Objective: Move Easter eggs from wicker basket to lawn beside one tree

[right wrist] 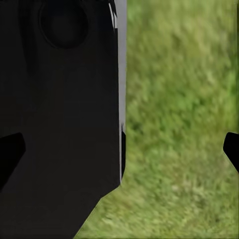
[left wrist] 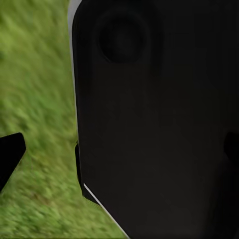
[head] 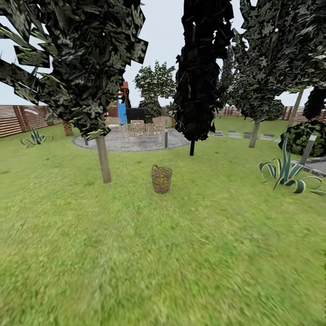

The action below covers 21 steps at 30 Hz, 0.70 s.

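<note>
Both claws hang by the robot's dark body over the lawn (head: 136,253); fingertips (right wrist: 231,149) sit wide apart, nothing held. Ahead stands the wicker basket (head: 161,179), eggs unclear. Just left rises the tree (head: 103,158), whose trunk could snag an arm. Grass elsewhere lies open.

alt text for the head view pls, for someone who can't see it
A small wicker basket stands upright on a green lawn, just right of a pale-trunked tree. Behind it are a grey round patio, a near-black tree, more trees and a brown fence under a pale sky.
</note>
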{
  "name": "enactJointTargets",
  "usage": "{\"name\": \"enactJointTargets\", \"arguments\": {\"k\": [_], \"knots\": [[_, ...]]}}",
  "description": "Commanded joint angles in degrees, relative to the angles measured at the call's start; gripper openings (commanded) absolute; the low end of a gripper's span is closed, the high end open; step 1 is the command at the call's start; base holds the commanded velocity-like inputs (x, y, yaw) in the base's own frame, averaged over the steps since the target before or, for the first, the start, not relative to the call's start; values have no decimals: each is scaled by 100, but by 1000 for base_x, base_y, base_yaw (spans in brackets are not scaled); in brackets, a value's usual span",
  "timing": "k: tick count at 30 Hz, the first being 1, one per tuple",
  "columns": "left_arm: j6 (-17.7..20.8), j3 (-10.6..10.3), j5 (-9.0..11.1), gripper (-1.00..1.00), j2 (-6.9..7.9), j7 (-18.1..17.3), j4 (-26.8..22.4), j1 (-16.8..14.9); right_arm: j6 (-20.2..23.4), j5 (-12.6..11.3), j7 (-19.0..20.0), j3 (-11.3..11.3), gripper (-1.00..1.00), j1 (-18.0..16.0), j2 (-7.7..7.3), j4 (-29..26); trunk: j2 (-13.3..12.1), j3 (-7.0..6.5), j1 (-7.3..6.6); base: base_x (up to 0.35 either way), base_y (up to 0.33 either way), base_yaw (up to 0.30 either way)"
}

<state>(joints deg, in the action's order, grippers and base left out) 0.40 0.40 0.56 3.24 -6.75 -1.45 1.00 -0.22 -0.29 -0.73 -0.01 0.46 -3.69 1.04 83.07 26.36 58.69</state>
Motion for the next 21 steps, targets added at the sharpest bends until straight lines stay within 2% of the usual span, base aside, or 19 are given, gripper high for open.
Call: {"name": "enactJointTargets", "arguments": {"k": [1, 21], "knots": [[4, 6, 6, 100, 2, -20, -13, 5, -3, -4, -8, 1, 100, -2, 0, 2, 1, 3, 4, 327, 0, -244], [4, 11, 6, 100, 2, -20, -13, 5, -4, -15, -8, -7, 100, -2, 3, 2, 1, 3, 4, 327, 0, -266]]}}
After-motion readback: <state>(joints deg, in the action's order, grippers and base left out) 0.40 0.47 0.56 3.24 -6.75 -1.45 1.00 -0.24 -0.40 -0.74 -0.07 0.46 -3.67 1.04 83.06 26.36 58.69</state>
